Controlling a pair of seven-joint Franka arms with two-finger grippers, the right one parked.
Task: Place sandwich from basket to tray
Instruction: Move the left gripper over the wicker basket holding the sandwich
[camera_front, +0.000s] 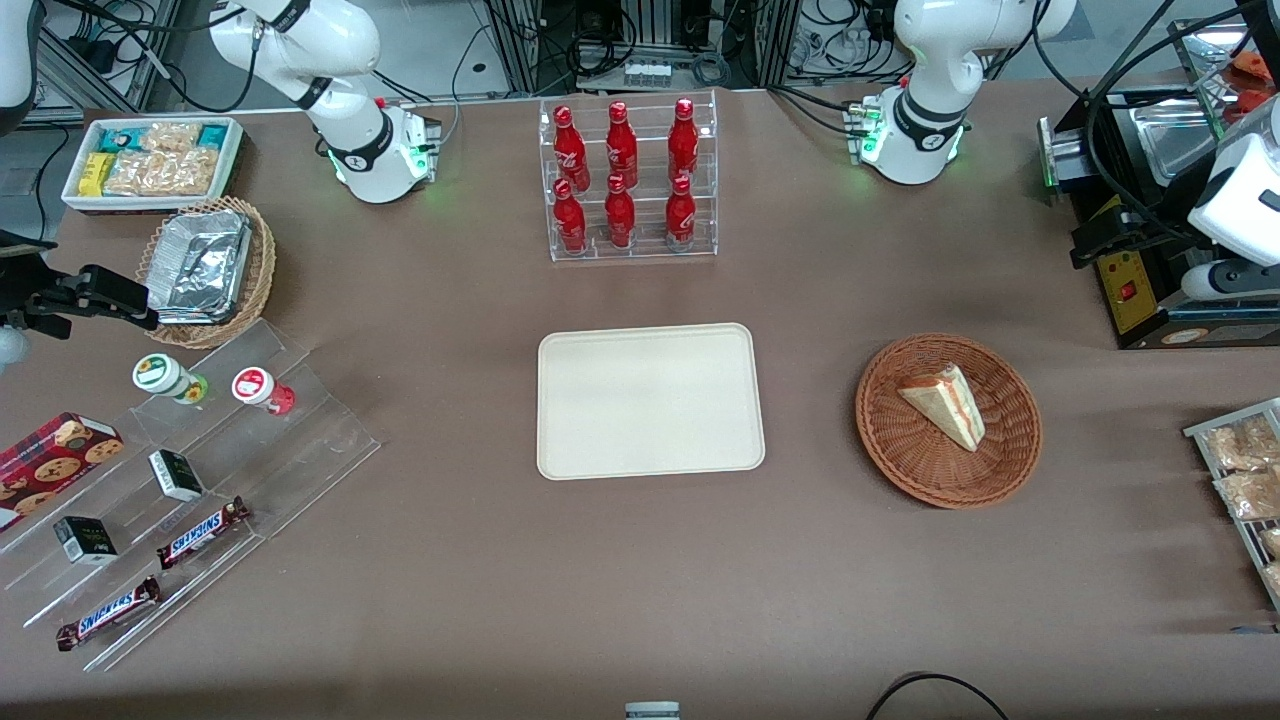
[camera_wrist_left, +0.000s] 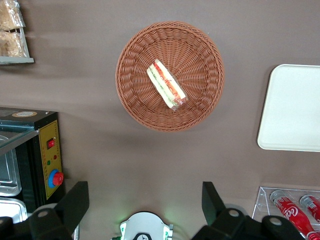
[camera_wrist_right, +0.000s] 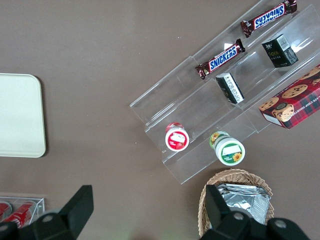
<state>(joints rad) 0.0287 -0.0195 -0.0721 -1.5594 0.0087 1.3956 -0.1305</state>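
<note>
Sandwich (camera_wrist_left: 167, 85) lies in basket (camera_wrist_left: 135, 100), untouched; tray (camera_front: 650, 400) bare. Gripper (camera_wrist_left: 145, 200) high above basket, jaws spread (approach step). Next: descend, straddle wedge, pinch.

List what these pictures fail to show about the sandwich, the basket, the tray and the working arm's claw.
- Sandwich: its underside is hidden against the basket in the front and left wrist views.
- Tray: partly cut off by the picture edge in both wrist views; whole only in the front view.
- Claw: open, high above the table; its fingers show in the left wrist view. In the front view it lies near the right edge, so its place above the table can be seen.
</note>
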